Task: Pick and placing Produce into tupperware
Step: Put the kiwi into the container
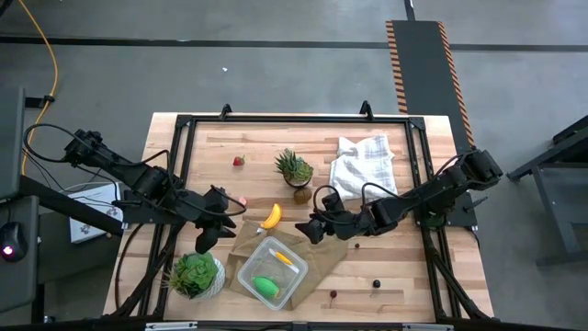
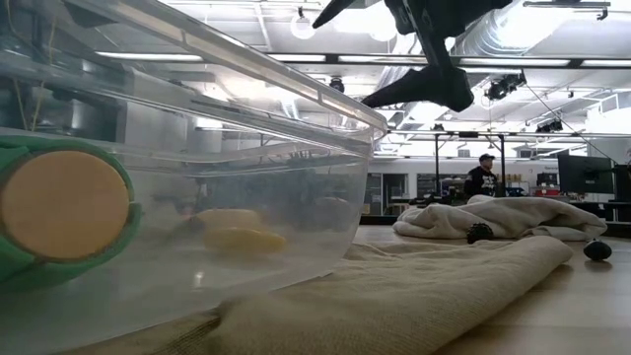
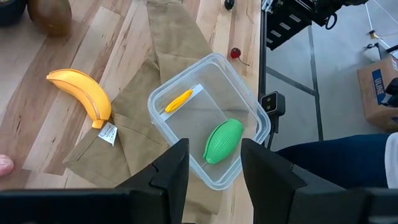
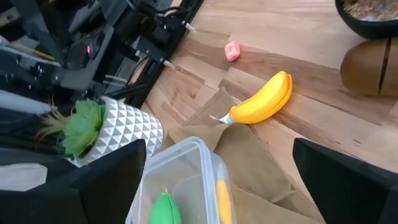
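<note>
floor [image 1: 276, 55]: grey concrete | ceiling lights [image 2: 301, 28]: on | person [image 2: 481, 176]: standing far back

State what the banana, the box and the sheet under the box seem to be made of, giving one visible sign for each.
Banana: likely moulded plastic; smooth, evenly yellow.
Box: clear plastic; the contents show through its walls.
Sheet: probably brown cloth, matte; it lies in soft, thick folds.
</note>
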`<state>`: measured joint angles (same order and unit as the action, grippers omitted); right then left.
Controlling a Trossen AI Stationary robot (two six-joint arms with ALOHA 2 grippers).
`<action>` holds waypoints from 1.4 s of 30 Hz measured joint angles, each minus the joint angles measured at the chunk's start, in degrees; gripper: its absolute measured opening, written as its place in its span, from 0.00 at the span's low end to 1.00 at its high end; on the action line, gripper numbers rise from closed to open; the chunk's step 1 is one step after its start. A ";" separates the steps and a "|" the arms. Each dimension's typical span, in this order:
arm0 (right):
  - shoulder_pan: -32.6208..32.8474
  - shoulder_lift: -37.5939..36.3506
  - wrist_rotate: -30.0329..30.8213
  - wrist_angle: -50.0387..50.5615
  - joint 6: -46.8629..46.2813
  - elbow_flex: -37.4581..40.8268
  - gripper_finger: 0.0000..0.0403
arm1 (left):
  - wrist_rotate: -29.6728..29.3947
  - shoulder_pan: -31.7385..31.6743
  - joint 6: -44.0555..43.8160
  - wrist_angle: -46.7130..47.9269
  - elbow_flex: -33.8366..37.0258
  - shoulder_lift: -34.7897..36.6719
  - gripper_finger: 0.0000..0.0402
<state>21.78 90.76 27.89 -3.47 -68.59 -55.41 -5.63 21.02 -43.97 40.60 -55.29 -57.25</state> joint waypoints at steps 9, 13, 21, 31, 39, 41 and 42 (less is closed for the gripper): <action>0.60 0.07 6.27 2.11 2.68 0.07 0.99 | 0.00 0.00 -0.01 0.00 0.00 0.00 0.33; 0.81 0.11 6.43 0.54 2.57 0.07 0.99 | 0.00 0.00 -0.01 0.02 0.00 0.00 0.33; 1.63 0.11 5.86 -0.30 -1.46 0.07 0.99 | 0.01 0.00 -0.01 0.08 0.00 0.00 0.33; 4.47 0.96 6.99 -5.80 -3.11 0.02 0.99 | 0.04 0.00 -0.01 1.67 0.00 0.00 0.33; 6.05 6.38 8.60 -3.19 -2.98 -3.19 0.99 | 0.04 0.00 0.00 1.68 0.00 0.02 0.33; 5.99 8.53 8.56 1.10 -1.83 -5.97 0.99 | 0.04 0.00 0.01 1.69 -0.02 0.02 0.33; 5.97 9.62 8.60 3.87 -0.43 -7.55 0.99 | 0.04 0.00 0.01 1.81 -0.02 0.02 0.33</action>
<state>27.75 100.38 36.49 0.40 -69.02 -62.96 -5.58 21.02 -43.97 42.41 -55.31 -57.23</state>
